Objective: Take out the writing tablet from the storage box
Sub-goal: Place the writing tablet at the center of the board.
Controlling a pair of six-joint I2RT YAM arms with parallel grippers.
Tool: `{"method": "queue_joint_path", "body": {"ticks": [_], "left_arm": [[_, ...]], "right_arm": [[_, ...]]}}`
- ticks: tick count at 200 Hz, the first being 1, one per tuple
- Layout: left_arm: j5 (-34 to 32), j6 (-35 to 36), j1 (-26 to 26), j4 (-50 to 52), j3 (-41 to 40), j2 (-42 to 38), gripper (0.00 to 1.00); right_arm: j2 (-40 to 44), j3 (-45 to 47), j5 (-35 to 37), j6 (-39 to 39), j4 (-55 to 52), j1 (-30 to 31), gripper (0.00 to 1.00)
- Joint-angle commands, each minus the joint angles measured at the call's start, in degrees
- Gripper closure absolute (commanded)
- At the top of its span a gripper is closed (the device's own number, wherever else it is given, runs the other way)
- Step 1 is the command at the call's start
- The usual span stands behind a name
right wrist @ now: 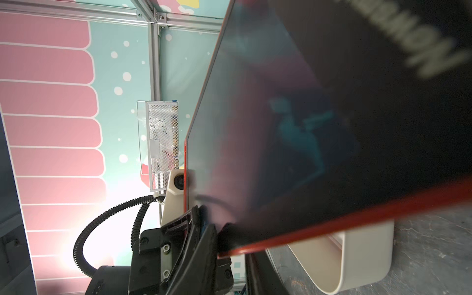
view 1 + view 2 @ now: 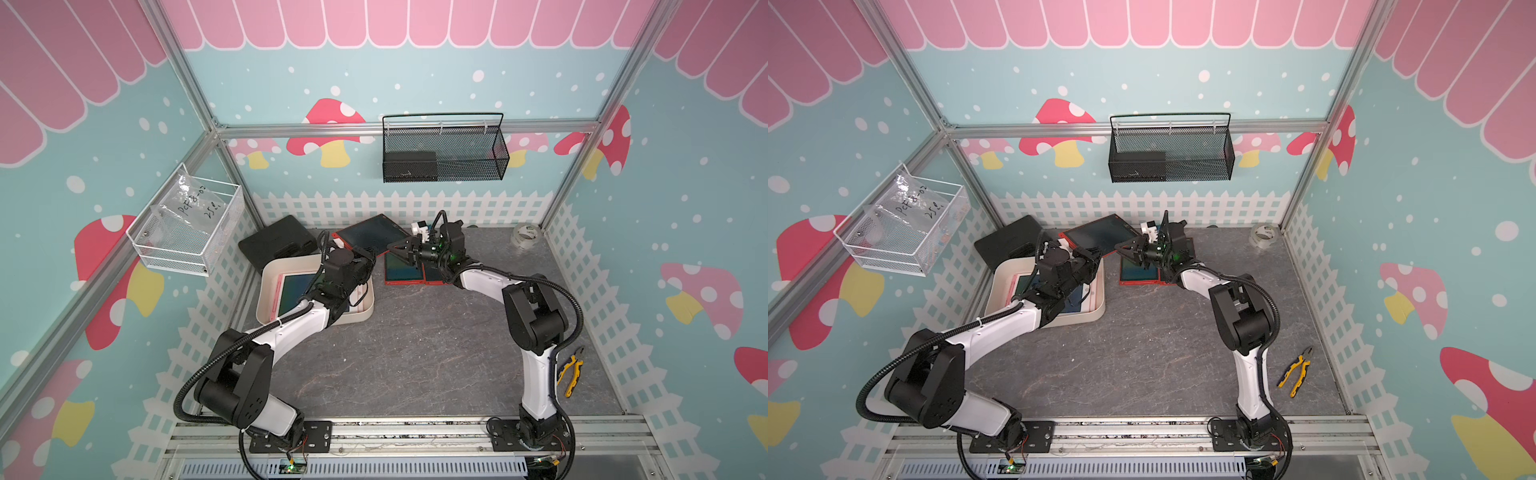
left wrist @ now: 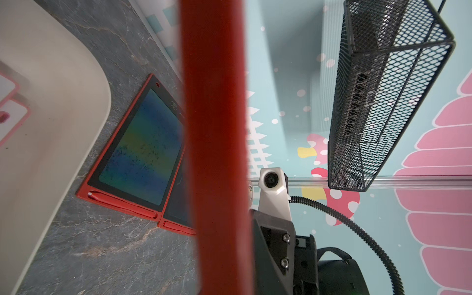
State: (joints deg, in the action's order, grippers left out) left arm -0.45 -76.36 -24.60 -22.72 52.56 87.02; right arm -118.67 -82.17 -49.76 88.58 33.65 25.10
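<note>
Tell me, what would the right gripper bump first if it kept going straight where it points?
The raised red tablet. The right gripper points toward the left gripper, and the tablet's edge sits right at its fingertips. The left gripper, gripping the tablet, would probably come next, though depth is unclear.

- The storage box stands on the table; the boxed tablet lies flat inside it.
- The hard case lies just behind the box's left half.
- The raised tablet is tilted, off the table, behind the box's right rear corner.
- The first flat tablet lies just right of the box; the second flat tablet touches its far side.
- The tape roll sits well right of the box, farther back.
- The pliers lie well right of the box, nearer the front.
- The rear basket hangs behind and above the box.
- The side basket hangs left of the box, higher up.
</note>
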Motion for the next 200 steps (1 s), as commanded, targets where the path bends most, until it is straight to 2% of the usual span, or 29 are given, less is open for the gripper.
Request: {"method": "queue_joint_path", "body": {"ticks": [1, 70, 110, 153, 200], "left_arm": [[1.47, -1.16, -1.24, -1.52, 1.66, 1.71, 0.90], [2.46, -1.38, -1.86, -1.55, 2.11, 3.19, 0.90], [5.23, -2.60, -1.94, -3.42, 2.55, 5.54, 0.85], [8.29, -3.48, -1.86, -7.49, 1.02, 6.23, 0.61], [11.05, -2.57, -0.26, -6.60, -1.69, 3.42, 0.56]], "right_arm": [[-1.12, -1.43, 0.54, 1.25, 3.54, -0.14, 0.79], [-1.25, -1.17, 0.39, 2.39, 5.55, -0.83, 0.83], [-0.82, -0.18, 0.42, 2.68, 6.87, -1.37, 0.87], [-0.04, 2.22, 0.36, 4.12, 10.64, -3.03, 0.91], [1.25, 5.62, -0.61, 2.43, 10.67, -6.56, 0.92]]}}
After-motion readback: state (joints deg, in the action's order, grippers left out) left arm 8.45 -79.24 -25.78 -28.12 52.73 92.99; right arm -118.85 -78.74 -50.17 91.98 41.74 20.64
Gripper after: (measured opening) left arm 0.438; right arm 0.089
